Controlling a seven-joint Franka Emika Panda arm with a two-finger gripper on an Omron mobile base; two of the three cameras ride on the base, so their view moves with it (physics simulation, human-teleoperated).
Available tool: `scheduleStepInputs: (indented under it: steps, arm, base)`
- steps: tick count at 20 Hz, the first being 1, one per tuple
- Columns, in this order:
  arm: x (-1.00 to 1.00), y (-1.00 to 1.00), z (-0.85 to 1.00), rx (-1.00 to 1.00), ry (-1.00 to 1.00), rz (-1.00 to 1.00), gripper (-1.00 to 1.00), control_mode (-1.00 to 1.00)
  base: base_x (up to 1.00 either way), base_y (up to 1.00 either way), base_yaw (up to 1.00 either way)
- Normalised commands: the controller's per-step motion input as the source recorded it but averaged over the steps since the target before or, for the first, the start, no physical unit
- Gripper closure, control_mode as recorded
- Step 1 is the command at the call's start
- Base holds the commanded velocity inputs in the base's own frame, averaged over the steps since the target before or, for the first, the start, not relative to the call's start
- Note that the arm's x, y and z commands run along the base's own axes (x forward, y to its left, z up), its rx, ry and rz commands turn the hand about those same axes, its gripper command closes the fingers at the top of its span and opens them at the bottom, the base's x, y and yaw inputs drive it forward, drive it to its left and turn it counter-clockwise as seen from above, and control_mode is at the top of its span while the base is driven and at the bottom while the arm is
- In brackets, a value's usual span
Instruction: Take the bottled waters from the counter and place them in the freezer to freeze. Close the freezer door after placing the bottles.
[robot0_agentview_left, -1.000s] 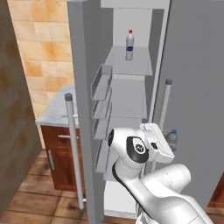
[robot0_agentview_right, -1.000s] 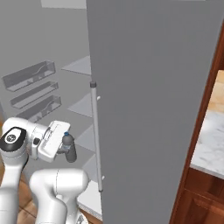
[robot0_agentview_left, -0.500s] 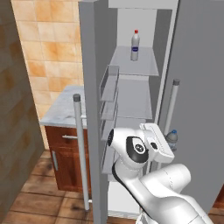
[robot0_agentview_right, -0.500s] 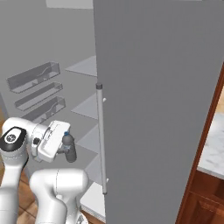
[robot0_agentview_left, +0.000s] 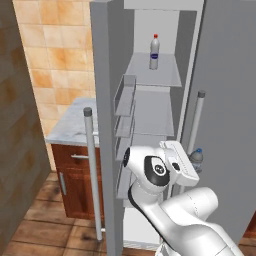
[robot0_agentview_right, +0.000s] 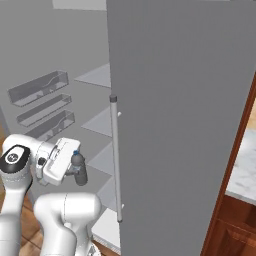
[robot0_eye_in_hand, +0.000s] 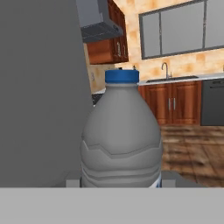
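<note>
A blue-capped bottled water (robot0_eye_in_hand: 120, 135) fills the hand view, upright, with my gripper shut on its lower body. In the base views my gripper (robot0_agentview_left: 192, 164) (robot0_agentview_right: 75, 169) holds this bottle (robot0_agentview_left: 196, 159) (robot0_agentview_right: 78, 167) at mid height in front of the open freezer (robot0_agentview_left: 155, 115), beside the twin door's handle (robot0_agentview_left: 196, 125). A red-capped bottled water (robot0_agentview_left: 154, 52) stands on an upper freezer shelf. The freezer door (robot0_agentview_left: 101, 100) is swung wide open at the left, bins (robot0_agentview_left: 125, 100) on its inside. The counter (robot0_agentview_left: 70, 134) lies behind it.
The plain grey twin door (robot0_agentview_right: 185, 125) with its bar handle (robot0_agentview_right: 115, 160) stands close on the right of the gripper. The freezer door's handle (robot0_agentview_left: 91, 170) and wooden cabinets (robot0_agentview_left: 75, 175) are at the left. A tiled wall (robot0_agentview_left: 55, 55) rises behind the counter.
Both base views have shifted, so the base has moved; the freezer now sits further right in the left view. The arm keeps its pose with the bottle still held.
</note>
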Motion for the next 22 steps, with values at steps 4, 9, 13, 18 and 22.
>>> scheduleStepInputs:
  steps: [4,9,13,18,22]
  arm:
    - [0.00,0.00,0.00,0.00,0.00,0.00,1.00,-1.00]
    - [0.01,0.05,0.12,0.00,0.01,0.15,1.00,-1.00]
    - [0.00,0.27,0.36,-0.03,0.00,0.44,1.00,-1.00]
    - [0.04,0.26,0.72,0.00,0.00,0.46,1.00,-1.00]
    - [0.01,0.10,0.93,0.00,0.00,0.25,1.00,-1.00]
  base:
    - [0.03,0.00,0.00]
    - [0.00,0.00,0.00]
    - [0.00,0.00,0.00]
    - [0.00,0.00,0.00]
    - [0.00,0.00,0.00]
